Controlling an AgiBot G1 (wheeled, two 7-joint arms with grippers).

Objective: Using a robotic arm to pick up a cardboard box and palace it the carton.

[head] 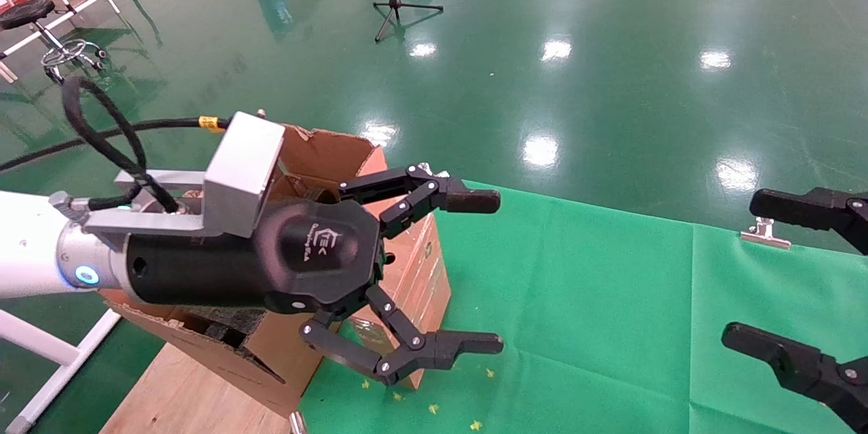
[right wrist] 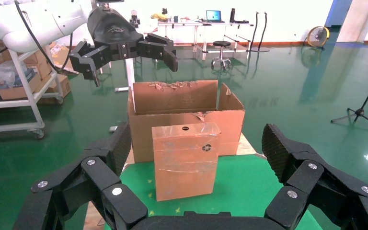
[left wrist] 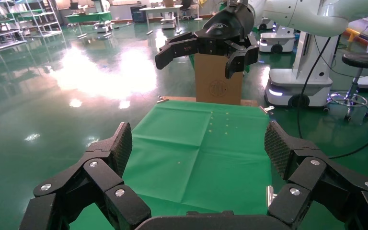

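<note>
Right wrist view: one cardboard box (right wrist: 186, 160), one carton (right wrist: 182, 115).

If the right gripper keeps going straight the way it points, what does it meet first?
Most likely the cardboard box, standing centred between the open right gripper fingers, with the carton behind it.

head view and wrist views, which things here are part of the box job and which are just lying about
Part of the job:
left gripper, open above the box
cardboard box, upright on the cloth
carton, behind the box

Just lying about:
green cloth
right gripper, open, idle
tripod stand
stool
</note>
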